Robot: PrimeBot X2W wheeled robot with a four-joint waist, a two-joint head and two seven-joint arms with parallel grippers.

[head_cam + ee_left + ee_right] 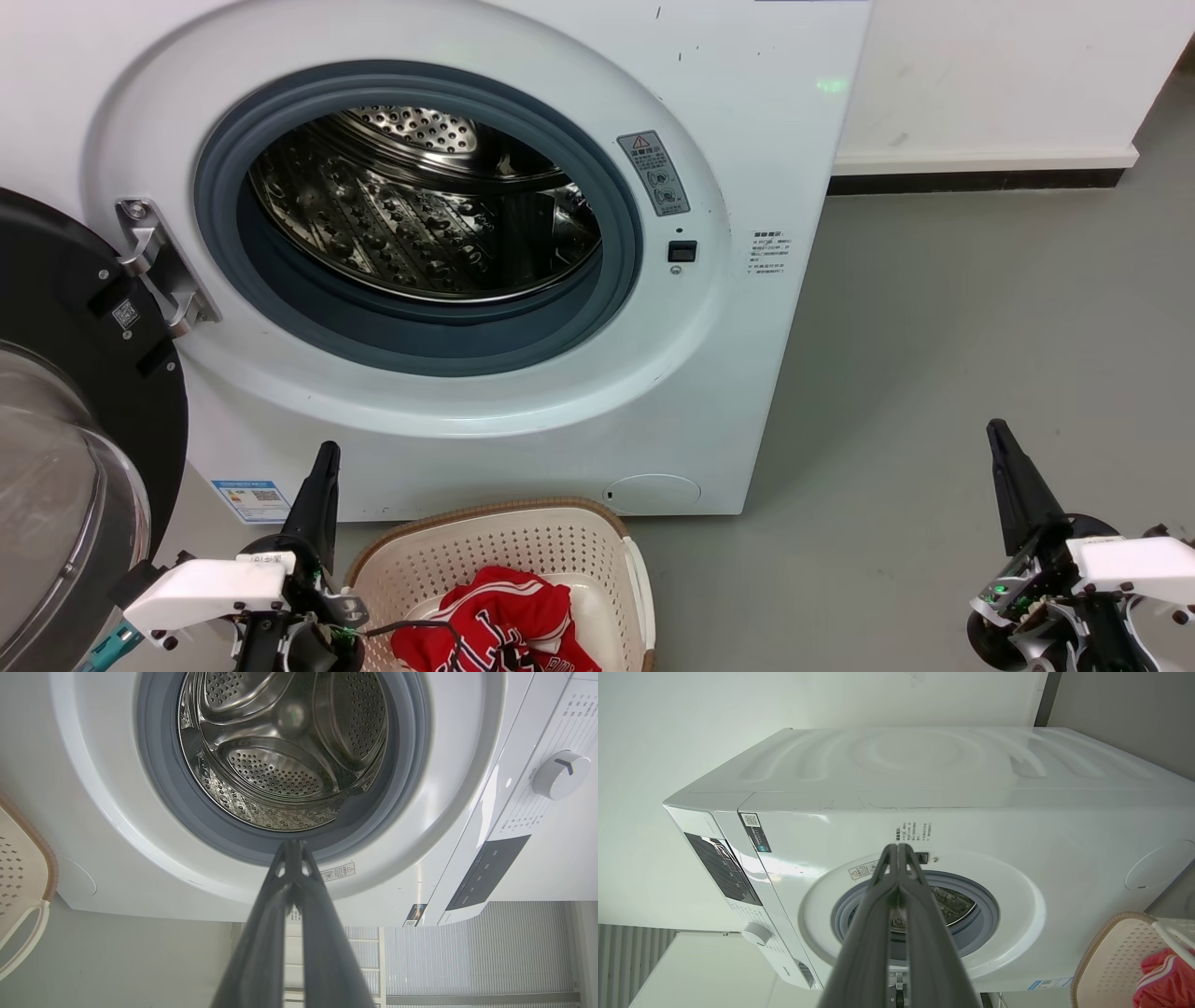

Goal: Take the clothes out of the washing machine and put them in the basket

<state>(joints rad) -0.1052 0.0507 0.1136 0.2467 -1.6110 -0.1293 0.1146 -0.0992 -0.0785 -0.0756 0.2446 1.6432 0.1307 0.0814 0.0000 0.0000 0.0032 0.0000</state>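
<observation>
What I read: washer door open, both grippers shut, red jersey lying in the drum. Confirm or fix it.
One thing is wrong: the head view shows the red jersey lying in the basket, not the drum. The rest stands: washer door open, left gripper and right gripper shut.

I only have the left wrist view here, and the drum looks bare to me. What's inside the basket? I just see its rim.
Observer: Red clothes lie in the basket, seen in the head view.
Operator: And the right gripper?
Observer: Shut, holding nothing, high over the grey floor to the right of the washing machine.
Operator: Where's the door?
Observer: Swung wide open on the robot's left side.
</observation>
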